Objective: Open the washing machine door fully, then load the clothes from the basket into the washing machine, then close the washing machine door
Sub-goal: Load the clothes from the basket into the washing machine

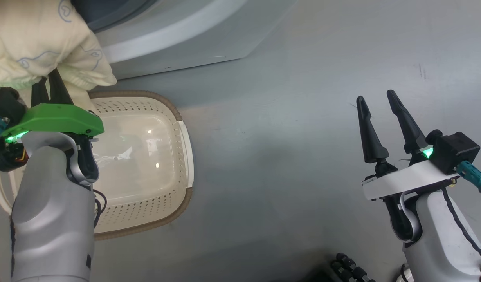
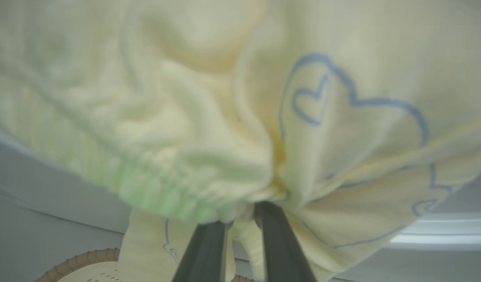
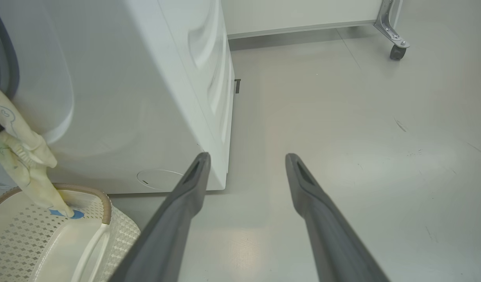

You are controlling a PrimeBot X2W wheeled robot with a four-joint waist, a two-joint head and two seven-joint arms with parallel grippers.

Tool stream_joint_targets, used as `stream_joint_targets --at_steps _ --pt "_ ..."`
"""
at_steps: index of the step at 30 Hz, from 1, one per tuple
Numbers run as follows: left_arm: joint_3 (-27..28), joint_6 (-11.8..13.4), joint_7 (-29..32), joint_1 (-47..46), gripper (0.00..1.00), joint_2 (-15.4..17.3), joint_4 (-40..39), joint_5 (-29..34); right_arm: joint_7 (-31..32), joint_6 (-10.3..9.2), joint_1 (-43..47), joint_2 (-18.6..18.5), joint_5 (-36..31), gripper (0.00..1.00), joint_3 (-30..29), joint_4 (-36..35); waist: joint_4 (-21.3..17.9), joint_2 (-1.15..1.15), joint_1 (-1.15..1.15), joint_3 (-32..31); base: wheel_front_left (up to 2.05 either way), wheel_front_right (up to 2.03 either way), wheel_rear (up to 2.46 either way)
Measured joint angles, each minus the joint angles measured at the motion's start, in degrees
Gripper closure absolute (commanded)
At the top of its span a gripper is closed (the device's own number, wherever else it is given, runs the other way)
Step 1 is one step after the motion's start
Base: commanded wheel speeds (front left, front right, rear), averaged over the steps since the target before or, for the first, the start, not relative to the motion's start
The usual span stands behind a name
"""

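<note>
Head view: we load the clothes [image 1: 36, 47].
Left gripper [image 1: 48, 82] pinches them, right gripper [image 1: 375, 96] spread; next, up into the washing machine [image 1: 177, 43].

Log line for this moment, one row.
left hand: gripping clothes, raised, tail hanging into basket | right hand: open, empty

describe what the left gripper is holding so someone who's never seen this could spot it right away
Start at the big white washing machine; on the grey floor before it sits a cream perforated basket. Over the basket, pinched in the left gripper, hang the clothes: soft pale yellow fabric with thin blue line drawings, the one limp thing among hard plastic and metal.
</note>
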Motion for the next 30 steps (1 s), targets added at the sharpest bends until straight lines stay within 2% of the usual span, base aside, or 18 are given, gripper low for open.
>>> stream_joint_targets --at_steps 6,17,24,30 --pt "2.19 0.25 0.0 1.8 1.0 -0.3 -3.31 0.11 0.0 0.0 0.0 0.05 0.01 0.0 -0.14 0.19 1.17 0.0 0.0 -0.97 0.0 0.0 0.0" --pt "1.41 -0.88 -0.02 6.48 1.0 -0.41 -11.62 0.77 0.0 0.0 0.02 0.33 0.01 0.0 0.3 0.62 3.05 0.0 0.0 -3.34 0.0 0.0 0.0" --pt "-0.59 -2.65 -0.03 5.92 1.0 -0.41 -17.5 0.78 0.0 0.0 0.08 0.92 0.12 0.0 0.77 0.78 2.99 0.0 0.0 -4.11 0.0 0.0 0.0" --pt "-1.63 -2.77 -0.04 1.36 1.0 -0.35 -18.57 3.26 0.0 0.0 0.09 1.62 0.21 0.0 3.1 1.44 1.76 0.0 0.0 -4.43 0.0 0.0 0.0"
